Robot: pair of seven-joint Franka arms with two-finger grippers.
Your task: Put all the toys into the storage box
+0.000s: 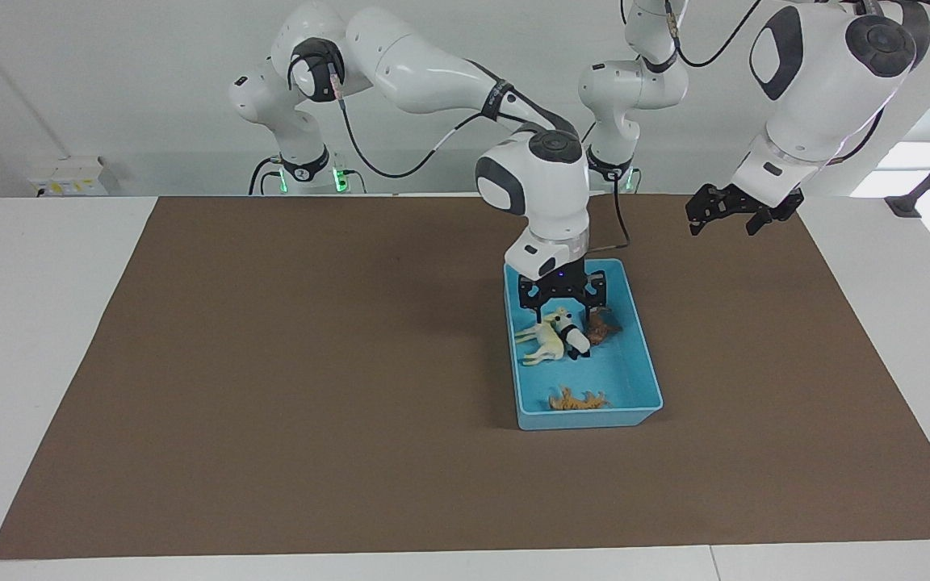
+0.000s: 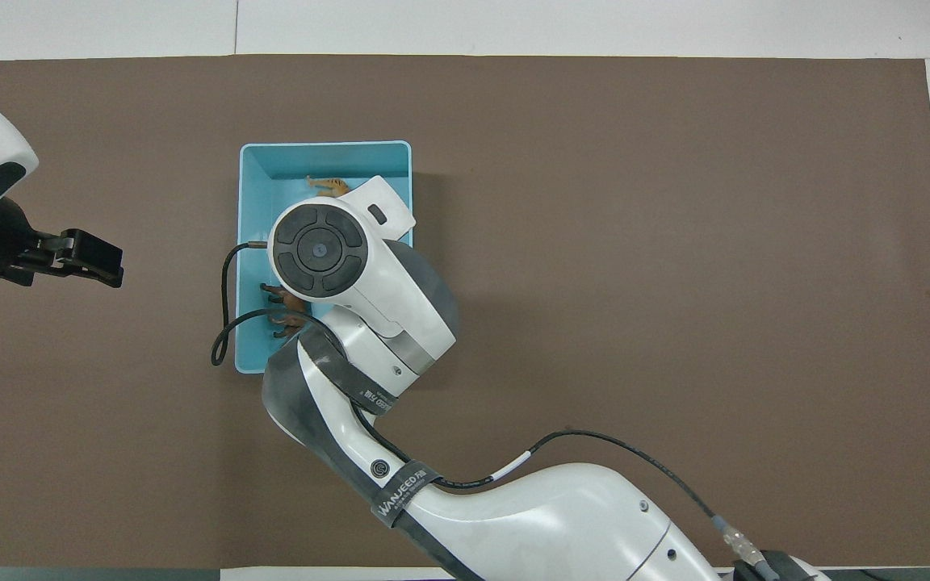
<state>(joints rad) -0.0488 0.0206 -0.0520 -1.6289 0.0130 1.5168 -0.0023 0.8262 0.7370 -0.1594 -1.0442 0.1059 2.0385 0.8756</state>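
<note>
The light blue storage box (image 1: 586, 418) stands on the brown mat toward the left arm's end. In it lie the cream-white horse (image 1: 542, 340), the black-and-white panda (image 1: 573, 334), the brown lion (image 1: 602, 326) and, at the end farthest from the robots, the orange tiger (image 1: 578, 399). My right gripper (image 1: 563, 313) is low over the box's nearer half, open, with the panda just under its fingers. In the overhead view the box (image 2: 259, 161), tiger (image 2: 328, 186) and lion (image 2: 283, 311) show; the right arm's wrist hides the horse and panda. My left gripper (image 1: 725, 219) waits open in the air beside the box.
The brown mat (image 1: 312, 403) covers most of the white table. The right arm's forearm and cable (image 2: 227, 323) hang over the box's nearer end. The left gripper (image 2: 85, 260) is up over the mat at the left arm's end.
</note>
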